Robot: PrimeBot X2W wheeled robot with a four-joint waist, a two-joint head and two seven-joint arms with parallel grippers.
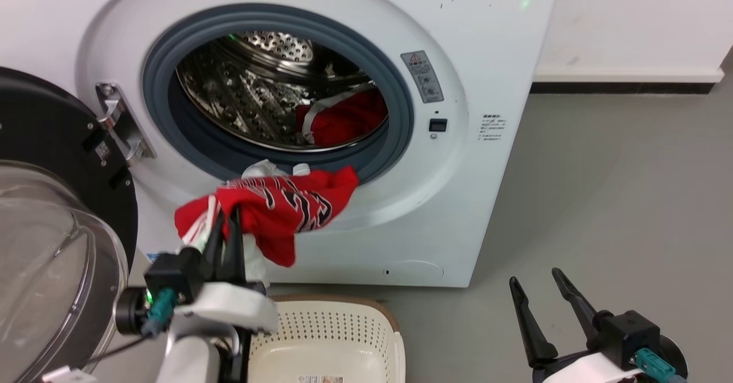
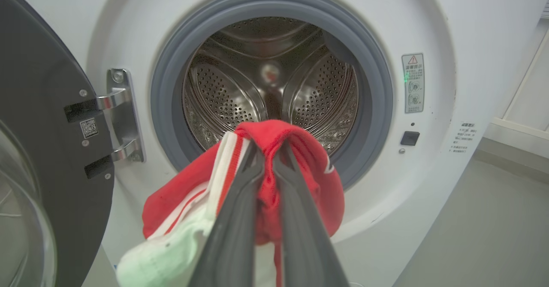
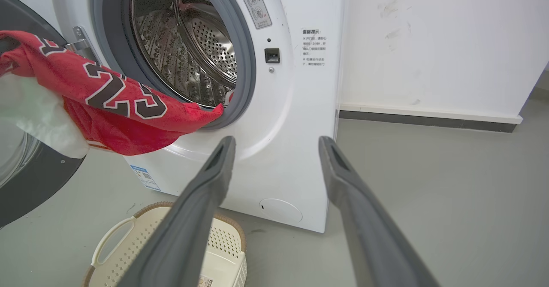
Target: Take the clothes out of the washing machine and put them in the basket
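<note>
The white washing machine point(image 1: 487, 56) stands with its door swung open to the left. A red jersey point(image 1: 280, 208) with black-and-white numbers hangs fully out of the porthole, in front of the machine. My left gripper point(image 1: 226, 214) is shut on its left end, seen close in the left wrist view, where the gripper point(image 2: 268, 149) pinches the red jersey point(image 2: 309, 171). Another red garment point(image 1: 343, 119) lies inside the steel drum. The cream basket point(image 1: 338, 337) sits on the floor below the porthole. My right gripper point(image 1: 535, 277) hangs open at the lower right, holding nothing.
The open black-framed glass door point(image 1: 51, 228) stands close on my left, beside the left arm. Grey floor point(image 1: 618, 200) stretches to the right of the machine, up to a white wall with a dark skirting strip point(image 1: 624, 88).
</note>
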